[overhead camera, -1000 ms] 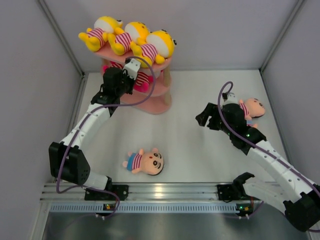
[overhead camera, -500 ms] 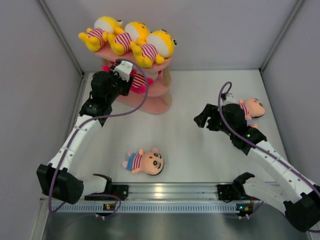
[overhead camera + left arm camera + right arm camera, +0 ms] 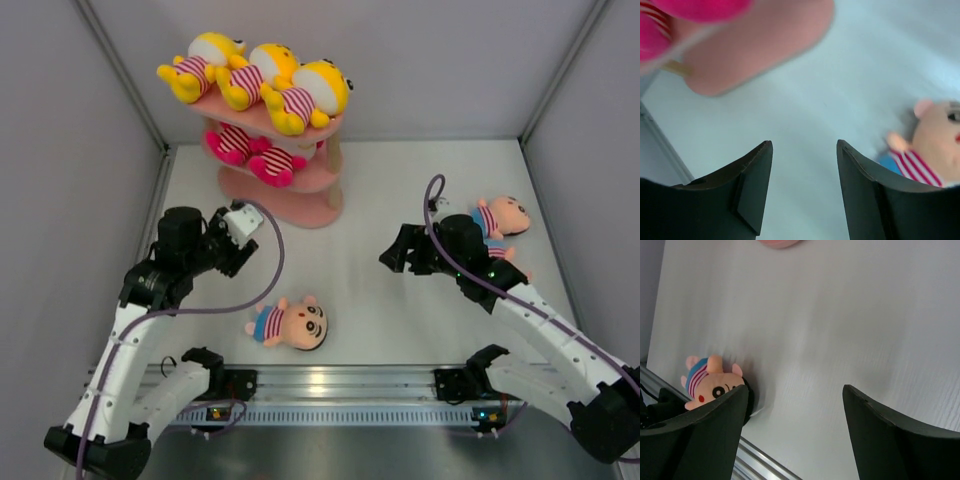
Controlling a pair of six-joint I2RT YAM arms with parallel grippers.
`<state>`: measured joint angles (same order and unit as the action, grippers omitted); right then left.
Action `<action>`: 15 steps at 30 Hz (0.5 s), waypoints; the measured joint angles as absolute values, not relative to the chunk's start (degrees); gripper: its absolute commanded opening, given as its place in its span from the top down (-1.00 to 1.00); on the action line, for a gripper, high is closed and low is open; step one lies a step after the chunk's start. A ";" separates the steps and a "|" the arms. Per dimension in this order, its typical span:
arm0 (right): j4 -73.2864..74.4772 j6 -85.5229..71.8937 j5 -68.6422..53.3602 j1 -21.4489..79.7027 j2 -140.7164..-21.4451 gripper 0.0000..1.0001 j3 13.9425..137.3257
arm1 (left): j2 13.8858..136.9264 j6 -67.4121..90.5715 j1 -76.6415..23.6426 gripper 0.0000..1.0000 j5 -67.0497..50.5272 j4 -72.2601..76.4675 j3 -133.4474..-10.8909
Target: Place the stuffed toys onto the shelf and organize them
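Observation:
The pink shelf (image 3: 318, 208) stands at the back left. Three yellow toys (image 3: 262, 80) lie on its top board and two pink-and-white toys (image 3: 252, 150) on the middle board. One peach-faced toy (image 3: 292, 323) lies on the table near the front; it also shows in the left wrist view (image 3: 935, 150) and the right wrist view (image 3: 710, 385). Another peach-faced toy (image 3: 503, 214) lies at the right behind my right arm, and a striped bit (image 3: 497, 252) shows under that arm. My left gripper (image 3: 236, 252) is open and empty in front of the shelf. My right gripper (image 3: 392, 250) is open and empty over bare table.
Grey walls close in the table on the left, back and right. A metal rail (image 3: 330, 385) with the arm bases runs along the near edge. The shelf's bottom board (image 3: 755, 45) sits close ahead of my left fingers.
My left gripper has pulled back from the shelf's middle board toward the front, leaving the pink-and-white toys there. My right gripper has shifted slightly left.

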<state>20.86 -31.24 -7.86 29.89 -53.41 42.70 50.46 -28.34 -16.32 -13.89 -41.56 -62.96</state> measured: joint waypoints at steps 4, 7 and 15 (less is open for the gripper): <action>20.60 -31.05 -9.19 30.02 -53.41 -0.53 41.28 | 46.30 -36.51 -16.32 -0.29 -17.37 -51.40 -52.60; 20.43 -31.09 -9.56 30.30 -53.41 -0.54 40.32 | 46.74 -42.11 -16.32 -0.34 -21.12 -55.55 -44.73; 20.14 -31.22 -9.69 30.39 -53.12 -0.54 38.37 | 51.18 -51.99 -16.60 -0.41 -29.12 -55.68 -36.05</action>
<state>20.14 -31.22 -9.69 30.39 -53.12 38.37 51.18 -51.99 -16.60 -29.12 -55.68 -36.05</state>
